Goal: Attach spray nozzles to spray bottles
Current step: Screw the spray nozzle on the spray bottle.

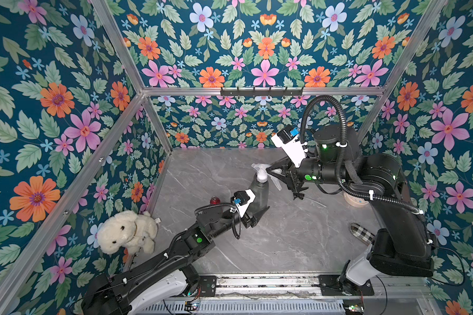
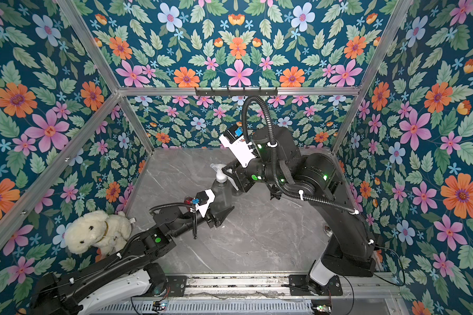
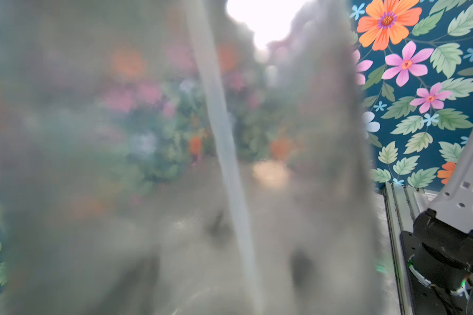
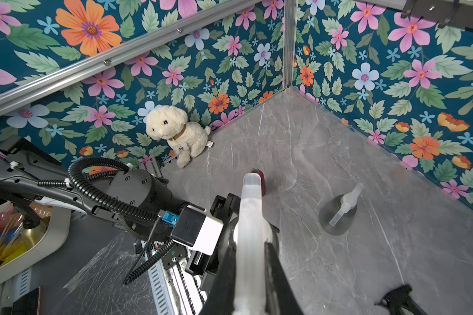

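Smoky-grey bottle (image 1: 258, 197) is clamped low on its body by the left end effector (image 1: 257, 211). White nozzle (image 1: 261, 172) sits on the neck directly above, pinched tight in the right end effector (image 4: 251, 251), with the dip tube (image 3: 224, 152) inside the bottle. Looks like the screw-on step. Line the nozzle axis up with the neck, push down lightly, twist in small turns, left braces against spin. Main risk is cross-threading.

Left wrist view blurred by the close grey bottle (image 3: 93, 163), red bottle (image 1: 215, 201) half hidden behind the left arm (image 1: 210, 221), black nozzle (image 4: 399, 300) and whitish nozzle (image 4: 250, 240) cut off at a picture's edge
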